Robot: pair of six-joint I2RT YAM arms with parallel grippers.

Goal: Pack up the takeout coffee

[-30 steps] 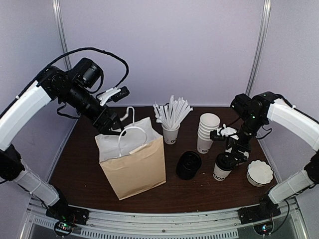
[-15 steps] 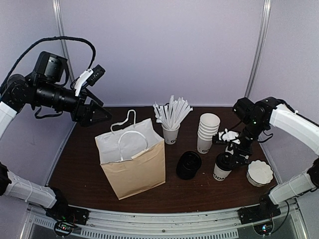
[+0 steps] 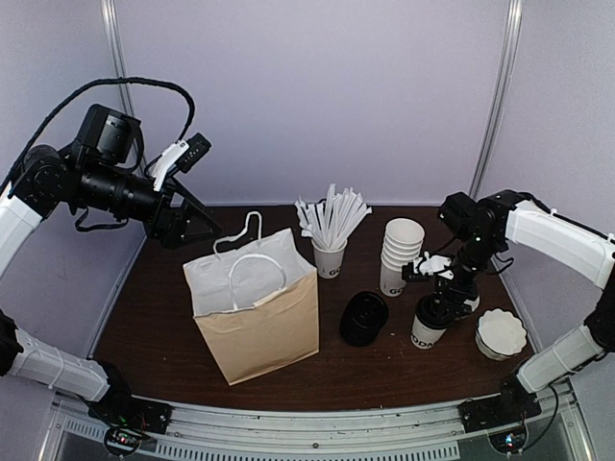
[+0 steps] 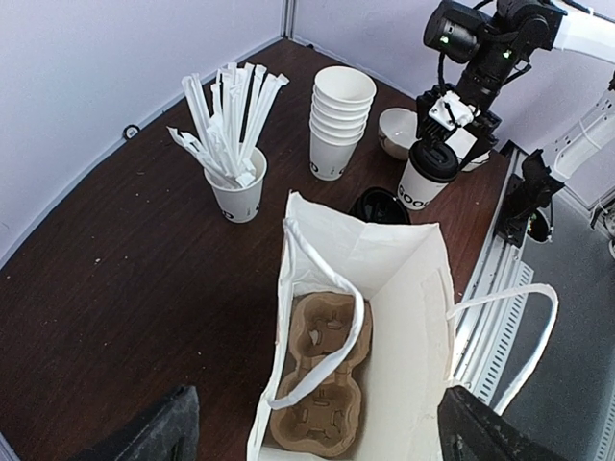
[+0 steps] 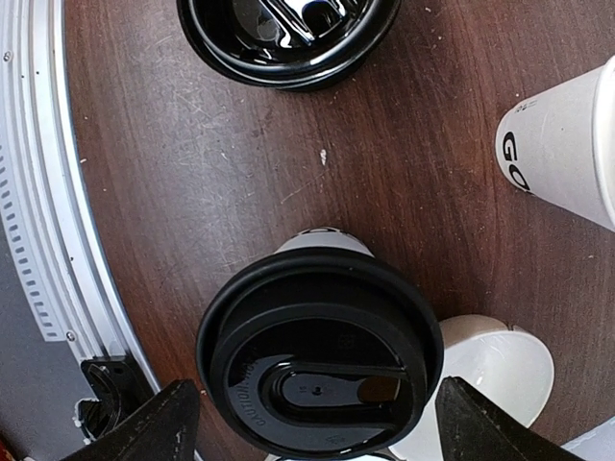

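A: Coffee cup [image 3: 428, 329], where?
B: Upright on the table [image 3: 144, 317], well right of the paper bag [image 3: 259, 317] in the overhead view. A stack of black lids [image 3: 364, 319] stands between cup and bag.
A: Right gripper [image 3: 440, 305]?
B: Directly over the cup's black lid. Fingers [image 5: 154, 427] spread wide, 1 on each side, neither touching it.
A: Left gripper [image 3: 190, 226]?
B: Above the bag's far left corner. Jaws wide, holding nothing.
A: The bag itself?
B: Standing open, 2 white handles up. A cardboard cup carrier [image 4: 322, 375] lies at the bottom.
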